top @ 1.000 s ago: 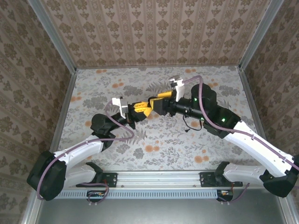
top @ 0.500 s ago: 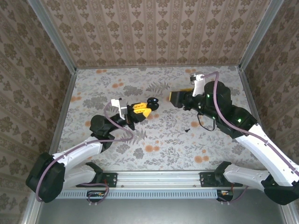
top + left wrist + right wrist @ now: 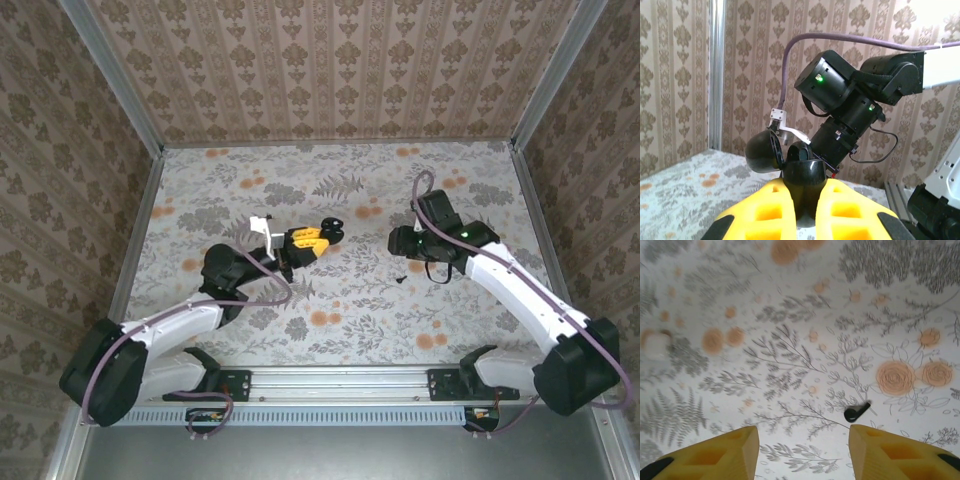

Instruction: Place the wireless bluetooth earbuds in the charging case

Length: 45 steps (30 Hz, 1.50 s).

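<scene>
The charging case is glossy black, not white, and its round lid hangs open to the left. My left gripper is shut on its body, holding it up above the table. A dark rounded piece sticks up from the case's opening and looks like a seated earbud. From above, the case sits at the tip of the left gripper. One black earbud lies on the floral table, just beyond my right finger. The right gripper points down, open and holding nothing. That earbud is a speck below the right gripper.
The floral tabletop is fenced by wallpapered walls and metal posts on three sides. A rail carries both arm bases along the near edge. The right arm's body hangs close behind the held case.
The right arm has pulled away from the case, swung right and dropped toward the table, so its gripper now points down near the loose earbud. The left arm with the case has barely shifted.
</scene>
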{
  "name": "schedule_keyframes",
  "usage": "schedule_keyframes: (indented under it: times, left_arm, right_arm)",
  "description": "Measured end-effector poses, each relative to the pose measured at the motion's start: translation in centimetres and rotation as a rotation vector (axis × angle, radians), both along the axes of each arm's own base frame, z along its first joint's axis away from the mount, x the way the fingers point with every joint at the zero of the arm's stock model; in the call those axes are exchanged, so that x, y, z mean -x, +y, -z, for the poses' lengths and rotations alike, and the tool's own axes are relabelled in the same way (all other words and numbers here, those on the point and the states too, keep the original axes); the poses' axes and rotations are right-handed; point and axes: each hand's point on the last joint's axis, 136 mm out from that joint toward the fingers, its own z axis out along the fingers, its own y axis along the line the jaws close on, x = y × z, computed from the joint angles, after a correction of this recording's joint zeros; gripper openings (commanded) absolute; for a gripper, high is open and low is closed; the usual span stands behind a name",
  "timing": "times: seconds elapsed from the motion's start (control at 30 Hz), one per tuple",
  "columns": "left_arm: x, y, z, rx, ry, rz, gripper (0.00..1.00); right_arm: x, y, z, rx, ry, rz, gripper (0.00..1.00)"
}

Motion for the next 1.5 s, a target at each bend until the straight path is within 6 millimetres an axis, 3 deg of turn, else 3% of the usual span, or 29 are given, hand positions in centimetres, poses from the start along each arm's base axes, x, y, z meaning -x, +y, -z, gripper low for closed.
schedule_keyframes:
  times: [0.17, 0.37, 0.63, 1.0, 1.5]
  left_arm:
    - [-1.0, -0.9, 2.0, -0.053, 0.049, 0.002, 0.0]
    - [-1.2, -1.5, 2.8, -0.074, 0.063, 0.012, 0.0]
    - [-1.0, -1.7, 2.9, -0.083, 0.038, 0.012, 0.0]
    - [-1.8, -2.5, 4.5, -0.112, 0.054, 0.015, 0.0]
    - [-1.8, -2.5, 3.8, -0.087, 0.031, 0.016, 0.0]
  right_arm:
    - [-0.8, 0.0, 4.1, 0.056, 0.113, -0.033, 0.33]
    - [-2.9, -1.3, 10.0, 0.073, 0.289, -0.014, 0.23]
    - [-3.4, -1.8, 14.1, 0.018, 0.42, -0.014, 0.19]
    - [-2.7, -2.1, 14.2, -0.03, 0.435, -0.013, 0.19]
    - [4.3, -2.2, 13.1, -0.089, 0.502, 0.01, 0.18]
